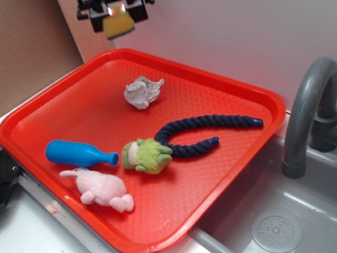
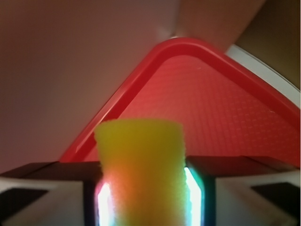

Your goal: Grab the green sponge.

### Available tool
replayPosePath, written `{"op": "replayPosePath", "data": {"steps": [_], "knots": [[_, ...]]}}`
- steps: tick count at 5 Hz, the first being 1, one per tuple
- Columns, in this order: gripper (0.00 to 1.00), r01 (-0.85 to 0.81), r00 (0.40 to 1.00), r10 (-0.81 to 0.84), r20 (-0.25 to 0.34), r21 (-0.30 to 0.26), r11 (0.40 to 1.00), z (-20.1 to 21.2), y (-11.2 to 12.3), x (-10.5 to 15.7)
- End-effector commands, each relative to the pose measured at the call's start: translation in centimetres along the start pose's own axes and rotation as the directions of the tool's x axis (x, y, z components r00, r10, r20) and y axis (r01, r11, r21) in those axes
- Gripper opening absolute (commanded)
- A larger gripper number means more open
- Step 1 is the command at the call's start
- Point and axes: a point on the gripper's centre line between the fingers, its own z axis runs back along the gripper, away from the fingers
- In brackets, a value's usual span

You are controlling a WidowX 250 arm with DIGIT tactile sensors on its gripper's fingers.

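Observation:
My gripper (image 1: 117,11) is at the top left of the exterior view, high above the far left corner of the red tray (image 1: 247,158). It is shut on the green sponge (image 1: 119,25), a yellow-orange foam block that hangs below the fingers. In the wrist view the sponge (image 2: 141,165) fills the gap between the two lit pads of my gripper (image 2: 146,197), pressed from both sides. Its dark scouring face shows only in the exterior view, as a thin strip along the bottom edge. The tray's corner (image 2: 169,44) lies well below.
On the tray lie a crumpled white paper ball (image 1: 142,92), a dark blue rope (image 1: 202,134), a fuzzy lime-green plush toy (image 1: 147,155), a blue bottle (image 1: 79,153) and a pink plush animal (image 1: 102,188). A grey faucet (image 1: 308,110) and sink (image 1: 274,221) stand at the right.

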Motion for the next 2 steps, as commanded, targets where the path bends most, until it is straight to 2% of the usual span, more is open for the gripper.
{"op": "replayPosePath", "data": {"steps": [1,2], "knots": [[0.0,0.374,0.925,-0.377,0.048,-0.292,0.88,7.57,4.68,-1.22],[0.0,0.395,0.912,-0.41,0.027,-0.334,0.856,7.28,5.17,-1.25]]}}
